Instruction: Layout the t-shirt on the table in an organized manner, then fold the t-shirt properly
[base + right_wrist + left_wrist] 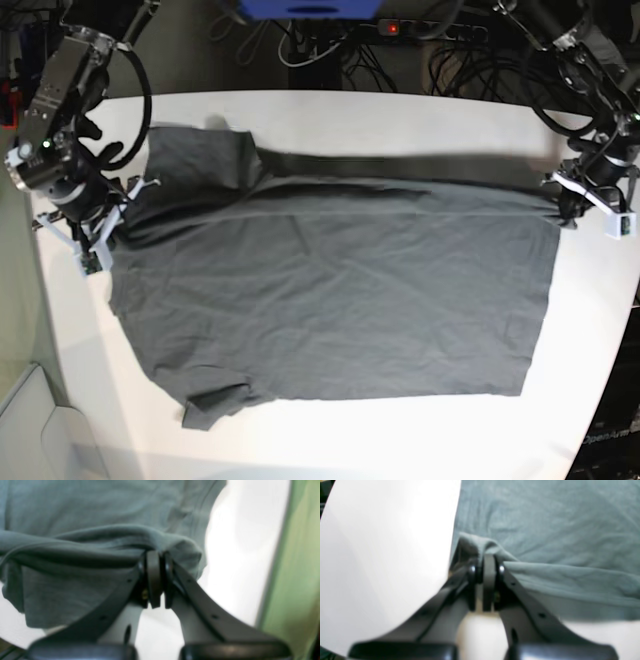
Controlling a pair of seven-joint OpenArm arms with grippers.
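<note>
The dark grey t-shirt lies spread across the white table, sleeves toward the left and hem toward the right. Its far edge is raised in a taut fold between my two grippers. My left gripper is shut on the far hem corner; in the left wrist view the left gripper pinches bunched t-shirt cloth above the table. My right gripper is shut on the cloth near the far sleeve. The right wrist view shows the right gripper with t-shirt folds draped over it.
Cables and a power strip run behind the table's far edge, beside a blue object. A pale bin sits off the table's front left corner. A green surface lies beyond the table edge near my right gripper.
</note>
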